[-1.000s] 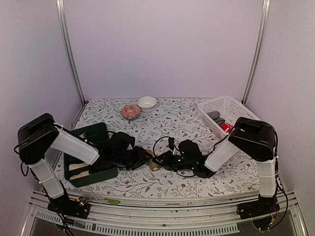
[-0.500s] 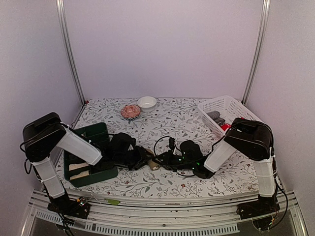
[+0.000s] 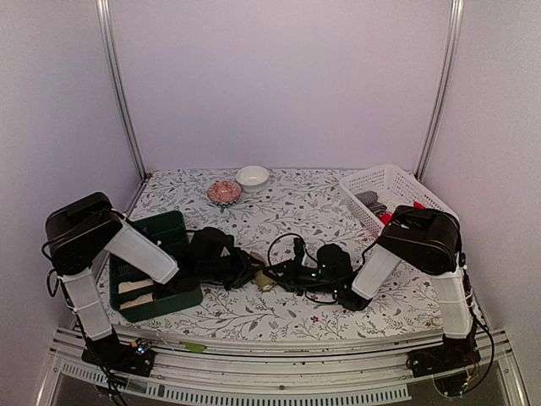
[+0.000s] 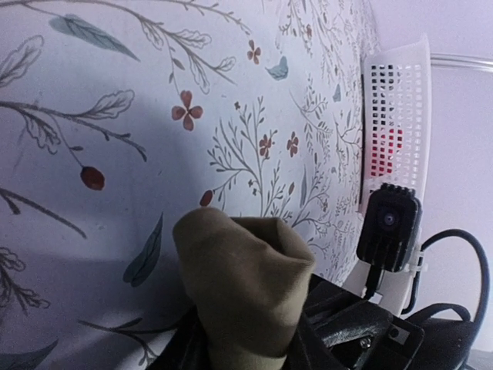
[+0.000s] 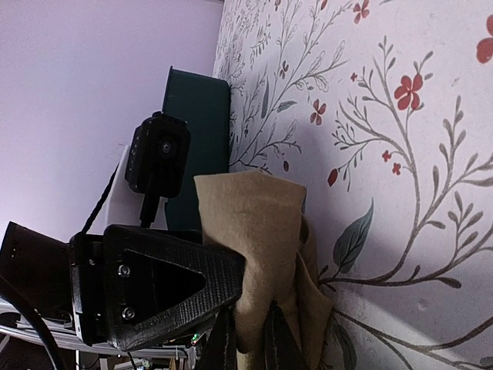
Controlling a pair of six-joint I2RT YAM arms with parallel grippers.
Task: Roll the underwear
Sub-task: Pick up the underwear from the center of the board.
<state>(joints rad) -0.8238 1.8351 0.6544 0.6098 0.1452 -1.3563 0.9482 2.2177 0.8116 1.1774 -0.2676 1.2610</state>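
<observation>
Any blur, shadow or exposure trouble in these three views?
Top external: even light, no glare, though the khaki underwear is only a small dim patch. Left wrist: close to the lens it looks soft and casts a shadow on the tablecloth; the white basket looks bright. Right wrist: similar shadow, print crisp.

Robot laboratory cell: plain lilac walls [image 3: 279, 76], aluminium posts [image 3: 116, 93], two arms [image 3: 139, 254] bolted at a floral-clothed table [image 3: 296, 199].
</observation>
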